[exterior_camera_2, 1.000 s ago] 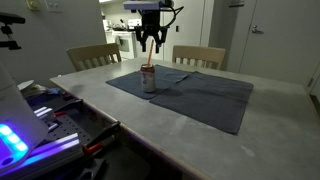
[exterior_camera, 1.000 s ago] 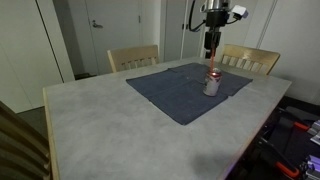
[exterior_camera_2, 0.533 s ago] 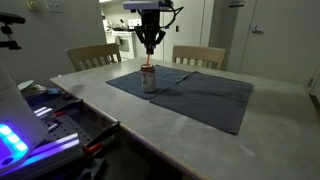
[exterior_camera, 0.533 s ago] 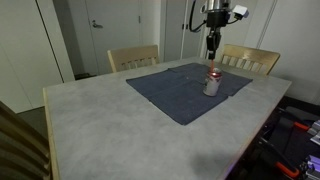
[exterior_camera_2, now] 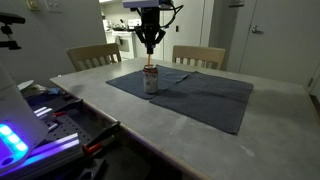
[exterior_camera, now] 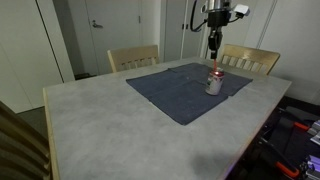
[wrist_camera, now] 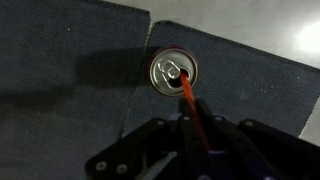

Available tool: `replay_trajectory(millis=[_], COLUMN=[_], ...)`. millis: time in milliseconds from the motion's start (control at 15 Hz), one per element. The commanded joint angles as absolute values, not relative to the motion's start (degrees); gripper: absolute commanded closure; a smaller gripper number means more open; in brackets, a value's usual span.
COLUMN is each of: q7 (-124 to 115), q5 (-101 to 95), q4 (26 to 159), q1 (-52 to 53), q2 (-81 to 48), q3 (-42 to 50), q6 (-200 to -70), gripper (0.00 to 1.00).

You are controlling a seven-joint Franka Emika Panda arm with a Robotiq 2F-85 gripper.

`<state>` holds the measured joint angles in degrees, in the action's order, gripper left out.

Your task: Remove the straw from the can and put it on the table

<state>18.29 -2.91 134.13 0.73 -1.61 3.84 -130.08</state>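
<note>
The silver-grey can point(exterior_camera: 213, 83) point(exterior_camera_2: 151, 82) stands upright on the dark blue mat point(exterior_camera: 180, 92) on the marbled grey table point(exterior_camera: 100, 120). A thin red straw point(exterior_camera: 213, 63) point(exterior_camera_2: 150, 63) rises from its opening. My gripper point(exterior_camera: 213, 47) point(exterior_camera_2: 150, 46) hangs straight above the can, shut on the straw's upper part. In the wrist view the can's top point(wrist_camera: 173, 70) is seen from above, and the straw point(wrist_camera: 188, 100) runs from its mouth up between my closed fingers, gripper point(wrist_camera: 200, 138).
Two wooden chairs point(exterior_camera: 133, 58) point(exterior_camera: 250, 58) stand behind the table's far edge. The mat point(exterior_camera_2: 190, 92) covers part of the table. Electronics with blue lights point(exterior_camera_2: 20, 140) sit beside the table's near corner.
The jaws have closed from open onto the straw. The arm has stayed above the can, which has shifted slightly.
</note>
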Motion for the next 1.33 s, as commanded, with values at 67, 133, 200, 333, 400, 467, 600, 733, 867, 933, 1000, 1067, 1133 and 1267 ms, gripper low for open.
replay_trajectory(millis=[67, 133, 200, 333, 400, 467, 600, 733, 867, 933, 1000, 1067, 1133, 1267], q7=[15.9, 15.7, 15.4, 15.0, 14.9, 14.8, 14.5, 14.4, 14.5, 14.4, 14.4, 14.3, 14.3, 14.2], q5=[-6.2, -6.6, -7.3, -8.4, -8.9, -9.4, -10.5, -10.9, -10.4, -10.5, -10.5, -10.6, -10.6, -10.7], q4=[133.9, 133.8, 133.8, 133.7, 133.7, 133.6, 133.5, 133.6, 133.6, 133.8, 133.7, 133.8, 133.8, 133.7], q1=[0.1, 0.1, 0.2, 0.2, 0.3, 0.3, 0.4, 0.5, 0.7, 0.8, 0.8, 0.8, 0.8, 0.9], q2=[1.3, 1.9, 2.7, 4.4, 5.3, 6.0, 7.6, 9.1, 10.5, 11.0, 11.5, 12.1, 12.5, 13.6], q3=[2.7, 2.6, 2.5, 2.3, 2.2, 2.2, 2.0, 1.7, 1.4, 1.3, 1.1, 1.0, 0.9, 0.8], q6=[-127.0, -126.6, -126.2, -125.2, -124.7, -124.1, -122.9, -122.2, -121.2, -121.2, -120.9, -120.7, -120.6, -120.3], gripper=[0.98, 0.98, 0.98, 0.98, 0.98, 0.98, 0.98, 0.98, 0.98, 0.98, 0.98, 0.98, 0.98, 0.98])
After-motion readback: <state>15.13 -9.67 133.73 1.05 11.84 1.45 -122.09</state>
